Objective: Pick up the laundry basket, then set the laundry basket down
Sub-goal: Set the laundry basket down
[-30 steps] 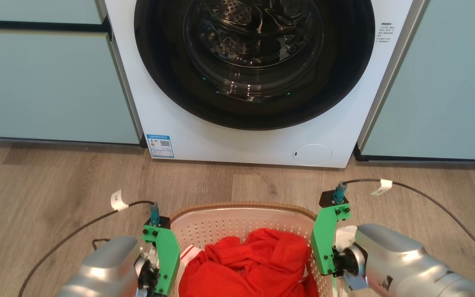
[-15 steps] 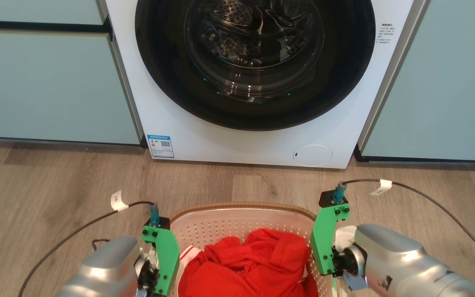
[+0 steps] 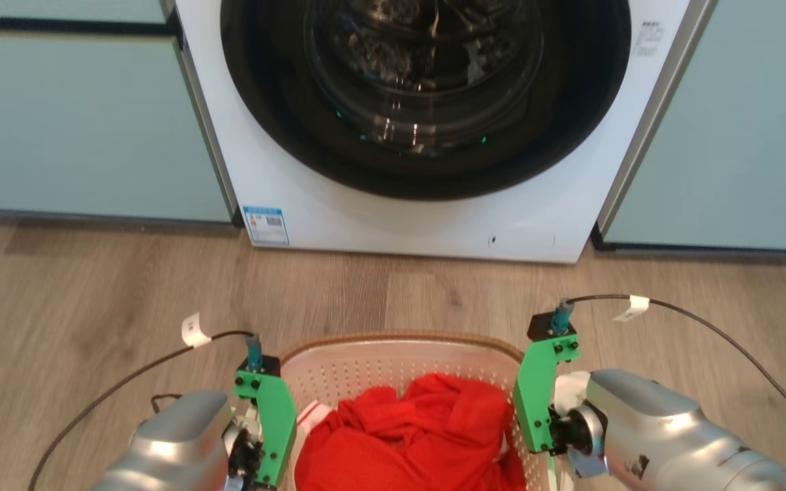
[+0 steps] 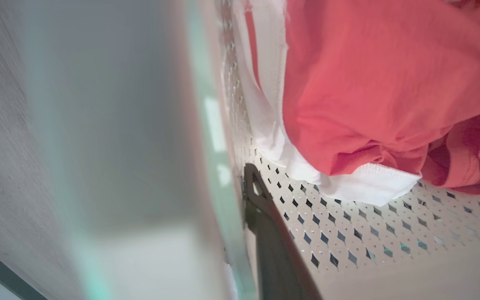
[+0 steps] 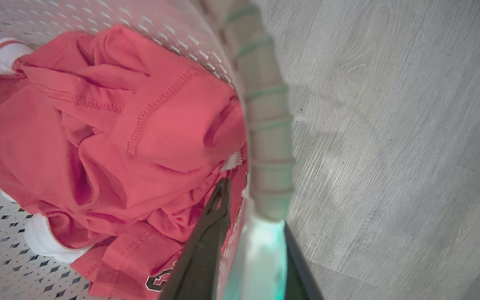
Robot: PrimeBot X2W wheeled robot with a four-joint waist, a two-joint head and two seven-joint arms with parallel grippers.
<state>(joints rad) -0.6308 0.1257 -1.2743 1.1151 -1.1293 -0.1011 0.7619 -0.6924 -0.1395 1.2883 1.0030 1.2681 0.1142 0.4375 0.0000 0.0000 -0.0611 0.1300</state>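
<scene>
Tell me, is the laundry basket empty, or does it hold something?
Not empty: a crumpled red garment lies inside the laundry basket.

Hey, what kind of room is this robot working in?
Most likely a home laundry area: a front-loading washing machine is built in between pale green cabinets, and a laundry basket holding red clothes is in front of it, above a wood-look floor.

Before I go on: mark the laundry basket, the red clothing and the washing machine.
laundry basket (image 3: 400,337): head view, far brown rim.
red clothing (image 3: 427,429): head view, middle of the heap.
washing machine (image 3: 400,228): head view, white front below the door.
</scene>
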